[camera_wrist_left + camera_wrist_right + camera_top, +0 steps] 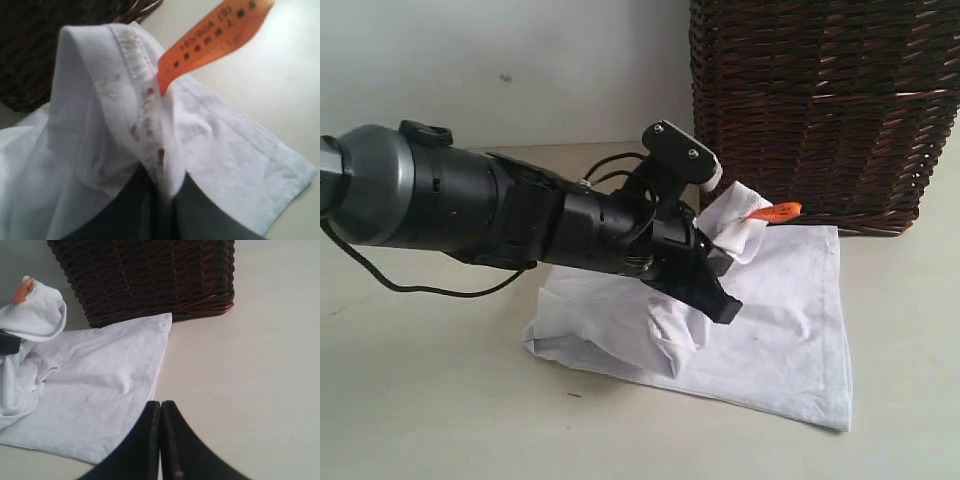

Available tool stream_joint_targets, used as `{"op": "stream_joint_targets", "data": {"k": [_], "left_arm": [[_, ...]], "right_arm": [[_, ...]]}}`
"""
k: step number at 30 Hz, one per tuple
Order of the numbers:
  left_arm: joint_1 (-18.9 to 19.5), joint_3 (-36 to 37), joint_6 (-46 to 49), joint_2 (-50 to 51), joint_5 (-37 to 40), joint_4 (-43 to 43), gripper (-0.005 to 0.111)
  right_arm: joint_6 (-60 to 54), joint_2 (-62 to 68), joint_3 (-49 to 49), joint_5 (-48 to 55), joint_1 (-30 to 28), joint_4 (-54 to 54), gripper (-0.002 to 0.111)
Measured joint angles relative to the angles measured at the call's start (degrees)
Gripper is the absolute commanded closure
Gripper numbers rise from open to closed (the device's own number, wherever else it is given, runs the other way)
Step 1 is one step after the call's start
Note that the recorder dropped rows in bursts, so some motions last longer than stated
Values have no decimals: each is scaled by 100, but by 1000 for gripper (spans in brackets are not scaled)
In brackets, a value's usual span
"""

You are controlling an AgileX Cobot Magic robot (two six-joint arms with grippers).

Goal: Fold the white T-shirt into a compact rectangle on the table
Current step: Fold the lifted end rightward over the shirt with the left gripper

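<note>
Exterior view: outstretched left gripper [718, 250] pinched on white T-shirt [780, 320]; right gripper [160, 406] pressed together.

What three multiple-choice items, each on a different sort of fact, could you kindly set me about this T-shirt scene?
1. Where does the wicker basket stand relative to the white T-shirt?
A. On top of it
B. On the table, just beyond the shirt's far edge
C. Lifted in the air above it

2. What colour is the tag on the shirt?
A. Green
B. Orange
C. Blue

3. What is the state of the left pincer?
A. Open over bare table
B. Shut on the basket's rim
C. Shut on a raised fold of the shirt

Answers:
1 B: the exterior view shows the basket resting on the table behind the cloth.
2 B: the tag shows bright orange beside the raised fold.
3 C: the left wrist view shows fabric pinched in it.
</note>
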Motion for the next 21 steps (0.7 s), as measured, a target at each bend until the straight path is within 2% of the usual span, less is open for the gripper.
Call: {"op": "stream_joint_targets", "data": {"k": [6, 10, 15, 21], "left_arm": [[0, -181, -93, 170, 610, 0, 60], [-23, -370, -133, 109, 369, 0, 49], [14, -420, -133, -198, -711, 0, 50], [136, 102, -142, -364, -835, 114, 52]], "right_arm": [[0, 0, 0, 0, 0, 0, 108], [0, 0, 0, 0, 0, 0, 108], [0, 0, 0, 0, 0, 0, 108], [0, 0, 0, 0, 0, 0, 108]]}}
